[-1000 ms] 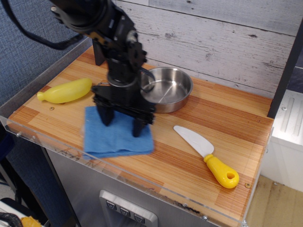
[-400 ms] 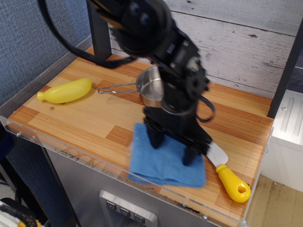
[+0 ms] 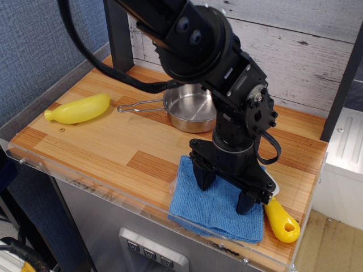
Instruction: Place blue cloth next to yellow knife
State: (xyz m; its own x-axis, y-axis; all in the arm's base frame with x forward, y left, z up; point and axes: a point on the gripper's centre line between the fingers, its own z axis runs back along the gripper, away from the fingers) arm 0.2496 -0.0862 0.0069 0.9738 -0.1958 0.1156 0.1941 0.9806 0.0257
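1. The blue cloth (image 3: 218, 208) now lies at the front right of the wooden table (image 3: 102, 150). It has travelled from the front middle a second ago and a little further right than a moment back.
2. The cloth is flat and roughly square, with soft rumpled edges. Its near edge reaches the table's front lip.
3. The gripper (image 3: 224, 190) stands upright on the cloth with jaws spread wide, both fingertips pressed down on the fabric. Nothing is pinched between them.
4. The yellow knife (image 3: 281, 220) lies just right of the cloth. Its chunky handle with the hole shows, while the white blade is mostly hidden behind the gripper. It now sits closer to the front right corner than a second ago.
5. The steel pan (image 3: 193, 109) sits behind, apart from the cloth, its wire handle pointing left.
6. The yellow banana toy (image 3: 79, 109) rests far left; open wood lies between it and the cloth.
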